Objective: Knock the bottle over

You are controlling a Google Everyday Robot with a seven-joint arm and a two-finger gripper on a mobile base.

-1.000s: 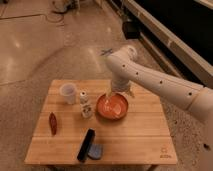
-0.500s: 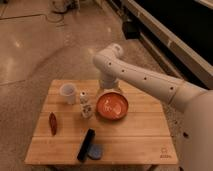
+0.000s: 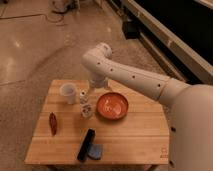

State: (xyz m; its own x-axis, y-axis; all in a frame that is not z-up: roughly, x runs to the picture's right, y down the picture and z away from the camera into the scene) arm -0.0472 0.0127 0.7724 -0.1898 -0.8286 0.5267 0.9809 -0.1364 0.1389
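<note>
The bottle (image 3: 85,108) is small and whitish with a narrow white cap and dark label marks. It stands upright on the wooden table (image 3: 135,137), between a white cup (image 3: 67,93) and an orange bowl (image 3: 112,106). My gripper (image 3: 90,90) hangs from the white arm (image 3: 130,77), which reaches in from the right. The gripper is just above and slightly right of the bottle's cap, close to it; I cannot tell whether it touches.
A reddish-brown object (image 3: 52,123) lies near the table's left edge. A black bar-shaped object (image 3: 86,144) and a blue item (image 3: 95,151) lie at the front. Shiny floor surrounds the table; a dark cabinet wall runs along the back right.
The arm has swung left over the last second. The gripper moved from above the bowl to just beside the bottle's top. The bottle still stands upright.
</note>
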